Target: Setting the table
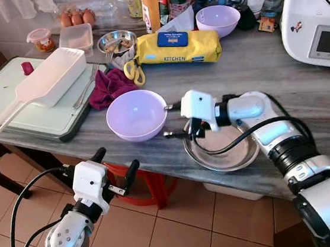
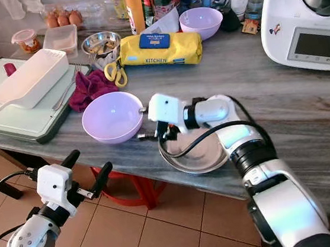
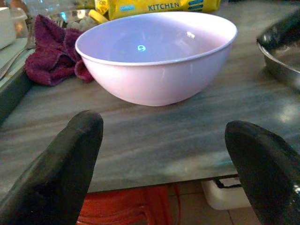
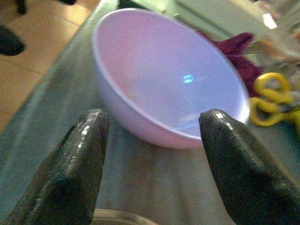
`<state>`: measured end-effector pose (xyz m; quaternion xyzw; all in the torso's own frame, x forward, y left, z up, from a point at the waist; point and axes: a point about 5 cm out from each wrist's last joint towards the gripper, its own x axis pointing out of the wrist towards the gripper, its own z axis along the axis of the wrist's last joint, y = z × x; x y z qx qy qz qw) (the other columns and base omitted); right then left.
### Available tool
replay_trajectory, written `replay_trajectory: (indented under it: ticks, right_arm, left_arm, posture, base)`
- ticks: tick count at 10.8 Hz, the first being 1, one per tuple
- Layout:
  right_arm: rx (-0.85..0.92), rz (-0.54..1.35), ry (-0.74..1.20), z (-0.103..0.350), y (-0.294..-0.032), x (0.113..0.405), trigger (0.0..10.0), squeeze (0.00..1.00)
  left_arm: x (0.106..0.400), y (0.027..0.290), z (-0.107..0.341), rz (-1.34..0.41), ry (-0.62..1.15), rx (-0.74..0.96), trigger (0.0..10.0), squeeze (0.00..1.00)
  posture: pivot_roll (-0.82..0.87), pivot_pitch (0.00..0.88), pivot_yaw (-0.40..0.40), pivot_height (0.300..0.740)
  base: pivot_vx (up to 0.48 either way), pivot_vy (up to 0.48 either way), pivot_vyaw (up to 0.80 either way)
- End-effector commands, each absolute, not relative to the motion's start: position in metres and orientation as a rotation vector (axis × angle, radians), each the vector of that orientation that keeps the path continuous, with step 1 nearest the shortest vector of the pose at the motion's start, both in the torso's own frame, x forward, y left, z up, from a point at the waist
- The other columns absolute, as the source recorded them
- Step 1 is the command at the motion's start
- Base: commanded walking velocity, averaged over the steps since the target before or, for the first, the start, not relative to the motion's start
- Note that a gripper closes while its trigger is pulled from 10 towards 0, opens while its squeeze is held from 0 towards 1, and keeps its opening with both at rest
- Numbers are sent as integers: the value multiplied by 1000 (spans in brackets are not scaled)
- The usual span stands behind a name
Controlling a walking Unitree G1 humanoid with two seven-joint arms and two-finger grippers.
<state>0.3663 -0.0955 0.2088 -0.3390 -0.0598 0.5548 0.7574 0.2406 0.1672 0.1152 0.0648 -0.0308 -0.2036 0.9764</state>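
- Lavender bowl (image 1: 136, 115) is set upright near the front edge of the grey marbled bench (image 1: 304, 92), just beside a maroon cloth (image 1: 108, 87) and a steel pan (image 1: 222, 148).
- Right gripper (image 1: 175, 120) is held over the steel pan's rim, pointed at the bowl; its fingers (image 4: 70, 173) are seen spread apart in the right wrist view, holding nothing, with the bowl between them further off.
- Left gripper (image 1: 115, 166) is held just above bench height, in front of the bowl; its fingers (image 3: 56, 173) are parted and empty in the left wrist view.
- Left wrist view gives the bowl side-on, plus a red stool (image 3: 126, 206) under the bench.
- Right wrist view gives yellow scissors (image 4: 269, 105) behind the bowl.
- Head views add a second lavender bowl (image 1: 218, 21) at the back, a yellow wipes pack (image 1: 178, 47), a white dustpan-like scoop (image 1: 44, 83) on a pale green tray (image 1: 8, 111), eggs (image 1: 76, 18) and a white kitchen machine (image 2: 305, 21).
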Motion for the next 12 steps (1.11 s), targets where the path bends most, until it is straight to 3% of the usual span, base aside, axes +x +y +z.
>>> replay_trajectory:
  ticks: [1,8,11,12]
  right_arm:
    - [-724,1145,-242,227,-96,366,10000,1000]
    - [-570,842,-417,238,-112,328,10000,1000]
    - [-393,876,-230,203,-130,281,10000,1000]
    - [-385,890,-181,199,-138,269,10000,863]
  left_arm:
    - [241,170,115,-403,-53,141,10000,0]
    - [256,151,119,-450,-82,106,10000,0]
    - [261,147,117,-459,-82,95,10000,0]
    - [265,146,117,-456,-81,93,10000,0]
  posture:
    - [-97,152,69,740]
    - [-136,143,94,740]
    - [-160,141,98,740]
    - [-176,140,100,740]
  base:
    - [0,0,0]
    - [0,0,0]
    - [0,0,0]
    - [0,0,0]
